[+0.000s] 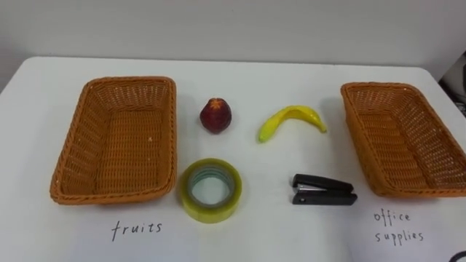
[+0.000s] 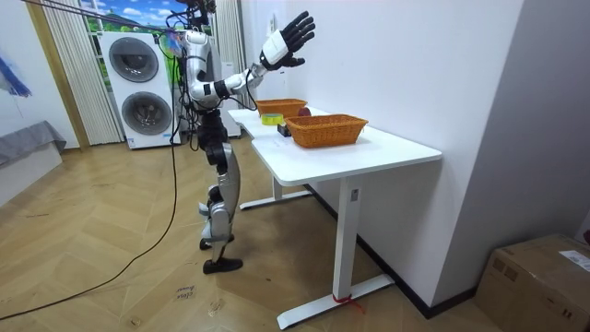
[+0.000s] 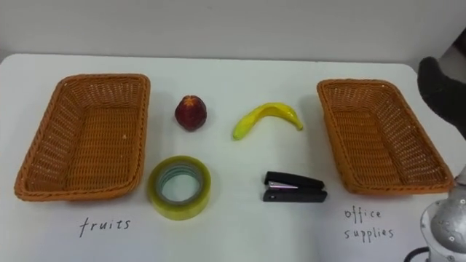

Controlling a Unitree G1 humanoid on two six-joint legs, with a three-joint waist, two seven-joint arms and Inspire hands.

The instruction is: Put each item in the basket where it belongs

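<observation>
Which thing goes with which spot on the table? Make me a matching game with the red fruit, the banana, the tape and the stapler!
Things:
1. red fruit
2. banana
3. tape roll
4. stapler

Spots:
A. in front of the banana
B. by the front corner of the fruits basket
C. behind the tape roll
D. between the red fruit and the office supplies basket

Pairs: 1-C, 2-D, 3-B, 4-A.
</observation>
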